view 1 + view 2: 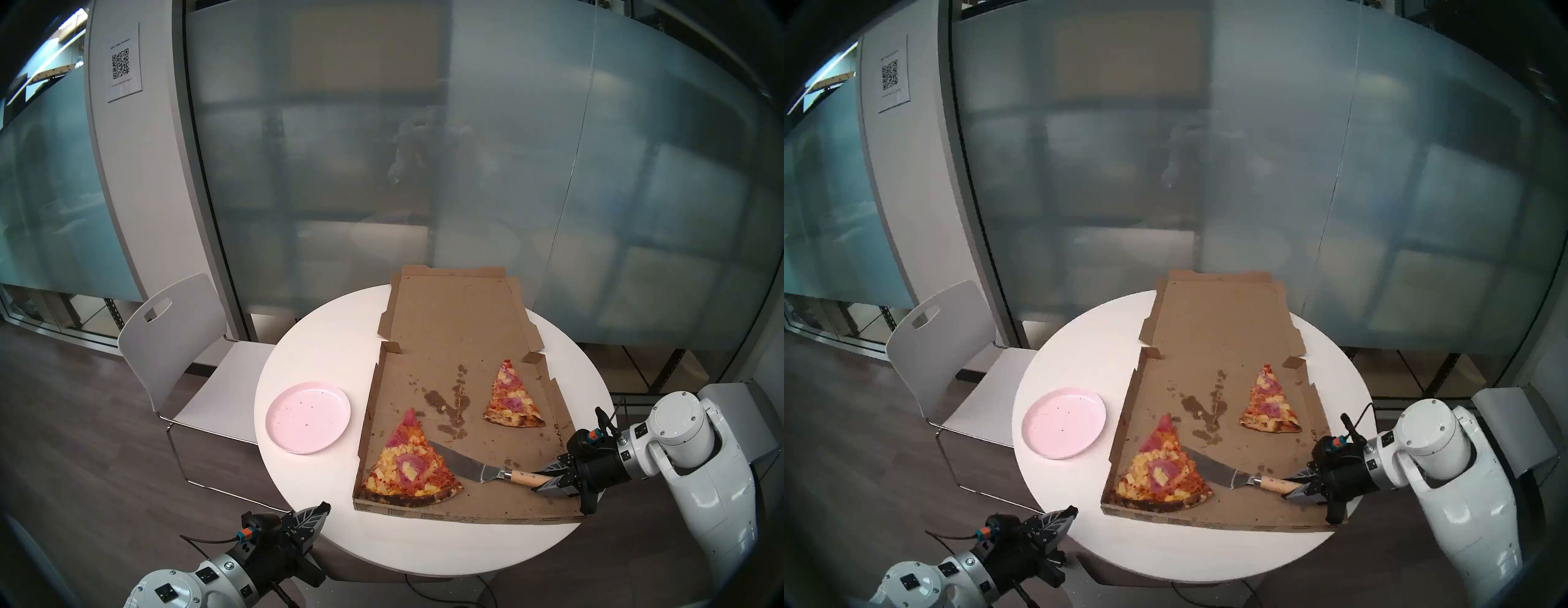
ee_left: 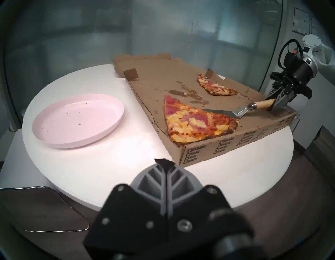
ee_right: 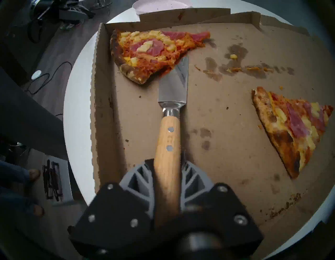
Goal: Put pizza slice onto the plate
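The wide pizza slice (image 1: 407, 465) (image 1: 1159, 471) (image 2: 195, 123) (image 3: 154, 52) with ham, pineapple and a charred crust lies in the near left corner of the open cardboard box (image 1: 500, 429). My right gripper (image 1: 545, 477) (image 3: 167, 163) is shut on the wooden handle of a metal spatula (image 1: 466, 463) (image 3: 173, 83), whose blade tip reaches under the slice's right edge. The pale pink plate (image 1: 307, 418) (image 2: 76, 120) sits empty on the white table, left of the box. My left gripper (image 1: 320, 511) (image 2: 165, 161) is shut and empty at the table's near edge.
A smaller slice (image 1: 511, 395) (image 3: 297, 127) lies at the box's far right. The box lid (image 1: 454, 314) lies open flat behind. The round white table (image 1: 424, 547) has a white chair (image 1: 178, 348) at its left. Frosted glass walls stand behind.
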`<state>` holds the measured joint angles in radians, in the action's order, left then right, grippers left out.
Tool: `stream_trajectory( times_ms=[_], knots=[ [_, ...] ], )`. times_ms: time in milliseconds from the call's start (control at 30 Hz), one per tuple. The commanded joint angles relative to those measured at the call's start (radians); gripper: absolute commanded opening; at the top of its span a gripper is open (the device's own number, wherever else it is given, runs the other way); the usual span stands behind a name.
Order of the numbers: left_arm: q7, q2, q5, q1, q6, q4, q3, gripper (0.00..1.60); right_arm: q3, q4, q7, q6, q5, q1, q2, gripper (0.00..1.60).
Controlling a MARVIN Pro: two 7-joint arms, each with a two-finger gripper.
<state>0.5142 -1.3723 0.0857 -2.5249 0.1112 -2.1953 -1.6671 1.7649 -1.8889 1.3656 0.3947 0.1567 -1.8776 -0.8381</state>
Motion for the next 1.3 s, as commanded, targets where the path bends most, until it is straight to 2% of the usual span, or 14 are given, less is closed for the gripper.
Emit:
stream_trajectory(
  times_ms=[0,100,200,300,533,767,1267],
  knots=[
    [0.006,-0.004,0.015,0.021,0.02,-0.001,0.008,0.0,-0.04,0.0,0.015,0.006,-0.006,0.09,0.012,0.0],
    [-0.005,-0.003,-0.014,0.036,0.012,0.011,0.032,0.0,-0.063,0.012,0.017,0.006,-0.002,0.118,0.013,0.0],
    [-0.003,-0.01,0.001,0.05,0.042,0.009,0.044,0.0,-0.079,0.022,0.021,0.004,-0.006,0.139,0.009,0.0],
    [-0.022,-0.009,-0.034,0.07,0.044,0.021,0.071,0.0,-0.108,0.034,0.026,0.005,-0.003,0.164,0.004,0.0],
    [-0.039,-0.015,-0.056,0.098,0.065,0.03,0.101,0.0,-0.135,0.039,0.043,0.005,-0.008,0.177,0.002,0.0],
    [-0.035,-0.004,-0.045,0.125,0.071,0.027,0.063,0.0,-0.135,0.032,0.049,0.001,-0.012,0.163,0.003,0.0],
    [-0.021,-0.008,-0.014,0.104,0.059,0.02,0.018,0.0,-0.118,0.001,0.068,-0.026,-0.025,0.118,-0.004,0.0]
  ],
)
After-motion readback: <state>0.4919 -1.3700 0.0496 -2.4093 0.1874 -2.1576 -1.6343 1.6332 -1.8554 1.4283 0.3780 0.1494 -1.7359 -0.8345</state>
